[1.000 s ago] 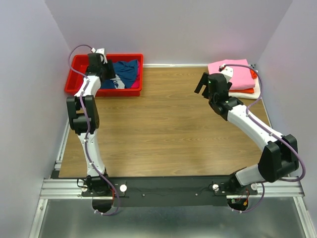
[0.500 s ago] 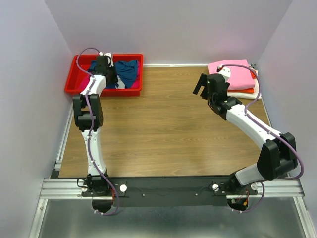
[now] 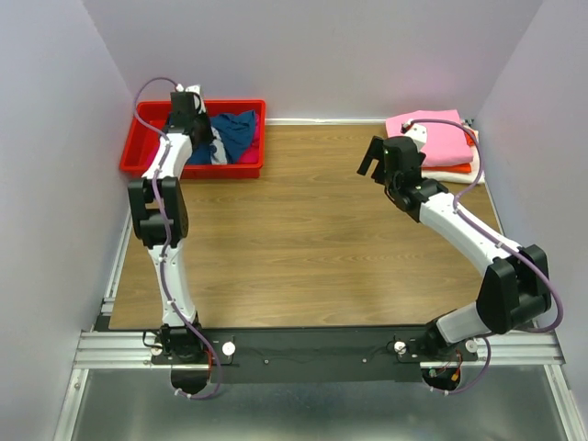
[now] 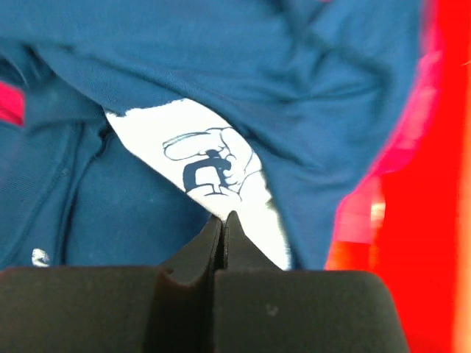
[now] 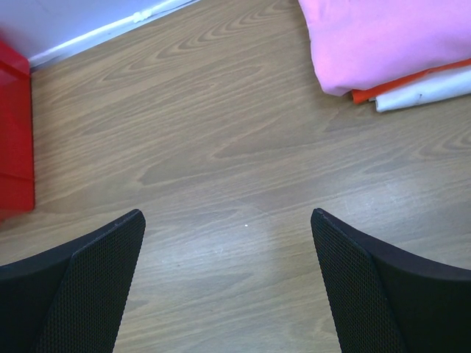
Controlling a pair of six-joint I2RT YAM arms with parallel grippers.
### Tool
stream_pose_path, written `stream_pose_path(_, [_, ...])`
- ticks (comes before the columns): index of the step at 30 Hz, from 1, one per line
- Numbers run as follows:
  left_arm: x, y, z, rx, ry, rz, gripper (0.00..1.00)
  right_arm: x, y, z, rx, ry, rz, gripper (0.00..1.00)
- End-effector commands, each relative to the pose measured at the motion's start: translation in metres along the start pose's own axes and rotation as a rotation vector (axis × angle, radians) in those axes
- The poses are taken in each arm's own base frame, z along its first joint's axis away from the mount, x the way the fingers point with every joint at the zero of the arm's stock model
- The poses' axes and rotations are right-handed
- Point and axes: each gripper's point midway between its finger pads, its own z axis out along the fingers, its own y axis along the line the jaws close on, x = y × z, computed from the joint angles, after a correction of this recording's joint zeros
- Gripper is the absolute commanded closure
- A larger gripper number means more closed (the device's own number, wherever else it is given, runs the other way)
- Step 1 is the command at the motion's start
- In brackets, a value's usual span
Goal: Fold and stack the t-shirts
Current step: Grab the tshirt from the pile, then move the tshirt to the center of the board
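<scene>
A dark navy t-shirt with a white print lies crumpled in the red bin. My left gripper reaches down into the bin. In the left wrist view its jaws are pressed together, pinching the navy cloth at the edge of the print. A bit of magenta cloth shows beside it. At the back right sits a folded stack: pink t-shirt on top, orange and cream under it. My right gripper hovers open over bare wood, left of the stack.
The red bin's wall is close on the right of the left fingers, and its corner shows in the right wrist view. Walls enclose the wooden table on three sides. The arm bases stand at the near edge.
My left gripper went from open to shut inside the bin, closing on the navy t-shirt, and shifted slightly. The right arm barely moved.
</scene>
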Motion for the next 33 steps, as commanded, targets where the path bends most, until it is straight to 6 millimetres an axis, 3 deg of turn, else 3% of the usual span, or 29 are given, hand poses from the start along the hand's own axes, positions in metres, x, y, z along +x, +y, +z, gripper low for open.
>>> stream_pose_path(1, [-0.126, -0.054, -0.101, 0.171, -0.314, 0.025, 1.0, -0.007, 0.01, 0.006, -0.029, -0.002, -0.009, 0.0])
stream_pose_path(4, [-0.16, -0.075, -0.143, 0.244, -0.408, 0.051, 1.0, -0.006, 0.015, 0.008, -0.045, 0.004, -0.009, 0.0])
stream_pose_path(9, [-0.185, -0.108, -0.207, 0.387, -0.51, 0.105, 1.0, -0.005, 0.016, 0.01, -0.047, 0.009, -0.014, 0.0])
stream_pose_path(10, [-0.194, -0.116, -0.232, 0.412, -0.553, 0.122, 1.0, -0.006, 0.016, 0.009, -0.049, 0.006, -0.014, 0.0])
stream_pose_path(12, [-0.2, -0.13, -0.258, 0.469, -0.599, 0.151, 1.0, -0.007, 0.017, 0.01, -0.051, 0.006, -0.018, 0.0])
stream_pose_path(13, [-0.208, -0.138, -0.285, 0.496, -0.648, 0.166, 1.0, -0.007, 0.018, 0.011, -0.051, 0.006, -0.018, 0.0])
stream_pose_path(15, [-0.211, -0.151, -0.313, 0.55, -0.682, 0.191, 1.0, -0.008, 0.018, 0.011, -0.051, 0.005, -0.019, 0.0])
stream_pose_path(16, [-0.216, -0.156, -0.337, 0.566, -0.72, 0.207, 1.0, -0.009, 0.017, 0.011, -0.048, 0.001, -0.018, 0.0])
stream_pose_path(22, [-0.212, -0.181, -0.403, 0.668, -0.793, 0.227, 1.0, -0.017, 0.012, 0.007, -0.02, -0.028, -0.02, 0.0])
stream_pose_path(24, [-0.198, -0.183, -0.393, 0.709, -0.753, 0.21, 1.0, -0.02, 0.009, 0.006, -0.009, -0.039, -0.021, 0.0])
stream_pose_path(25, [-0.18, -0.196, -0.38, 0.759, -0.691, 0.193, 1.0, -0.02, 0.005, 0.005, 0.007, -0.045, -0.021, 0.0])
stream_pose_path(27, [-0.157, -0.198, -0.351, 0.778, -0.603, 0.15, 1.0, -0.019, 0.003, 0.004, 0.014, -0.046, -0.025, 0.0])
stream_pose_path(28, [-0.145, -0.197, -0.334, 0.779, -0.55, 0.127, 0.92, -0.017, 0.001, 0.004, 0.018, -0.045, -0.026, 0.0])
stream_pose_path(29, [-0.114, -0.193, -0.293, 0.763, -0.432, 0.079, 0.63, -0.012, -0.001, 0.003, 0.018, -0.034, -0.031, 0.0])
stream_pose_path(30, [-0.098, -0.187, -0.268, 0.729, -0.367, 0.042, 0.54, -0.009, -0.001, 0.003, 0.014, -0.027, -0.035, 0.0])
stream_pose_path(31, [-0.074, -0.178, -0.231, 0.679, -0.271, -0.002, 0.49, -0.005, -0.002, 0.003, 0.009, -0.016, -0.039, 0.0])
stream_pose_path(33, [-0.029, -0.161, -0.19, 0.553, -0.13, -0.002, 0.44, 0.005, 0.0, 0.001, -0.02, 0.014, -0.045, 0.0])
